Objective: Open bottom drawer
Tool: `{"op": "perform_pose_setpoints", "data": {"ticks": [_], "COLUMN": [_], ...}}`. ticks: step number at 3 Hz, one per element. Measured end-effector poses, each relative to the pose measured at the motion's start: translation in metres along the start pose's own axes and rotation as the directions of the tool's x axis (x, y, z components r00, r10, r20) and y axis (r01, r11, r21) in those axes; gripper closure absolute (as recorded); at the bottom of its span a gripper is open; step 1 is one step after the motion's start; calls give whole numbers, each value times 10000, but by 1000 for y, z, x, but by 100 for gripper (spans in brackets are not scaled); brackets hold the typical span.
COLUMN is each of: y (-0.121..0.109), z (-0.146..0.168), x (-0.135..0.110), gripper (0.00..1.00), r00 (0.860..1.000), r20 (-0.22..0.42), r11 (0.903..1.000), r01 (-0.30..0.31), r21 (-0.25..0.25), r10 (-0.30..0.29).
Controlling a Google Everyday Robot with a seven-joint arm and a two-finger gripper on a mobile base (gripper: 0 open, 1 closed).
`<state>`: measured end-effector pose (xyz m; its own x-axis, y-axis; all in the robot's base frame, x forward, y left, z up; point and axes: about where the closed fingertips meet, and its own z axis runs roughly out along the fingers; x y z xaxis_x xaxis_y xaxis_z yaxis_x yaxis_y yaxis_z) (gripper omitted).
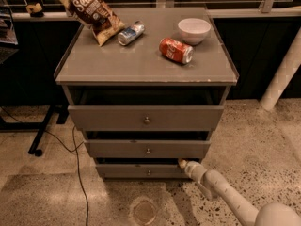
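Observation:
A grey cabinet holds three drawers, each pulled out a little. The bottom drawer has the thinnest, narrowest front and a small round metal knob at its centre. My gripper is at the upper right corner of that front, right of the knob, its tip at the drawer's top edge. The white arm runs down to the lower right corner of the view.
The middle drawer and top drawer sit above. On the cabinet top lie a chip bag, a blue can, a red can and a white bowl. A black cable crosses the floor at left; a white post stands at right.

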<state>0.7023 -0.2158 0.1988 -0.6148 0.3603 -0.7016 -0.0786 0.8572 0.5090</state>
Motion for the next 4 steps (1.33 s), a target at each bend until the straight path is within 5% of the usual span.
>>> {"op": "perform_pose_setpoints", "data": {"ticks": [4], "y": [-7], "z": [-4], "x": [3], "gripper": [100], "r00": [9984], "r20": [-447], "r11": [9978], "r01": [-309], "r21": [586], "r10": [336]}}
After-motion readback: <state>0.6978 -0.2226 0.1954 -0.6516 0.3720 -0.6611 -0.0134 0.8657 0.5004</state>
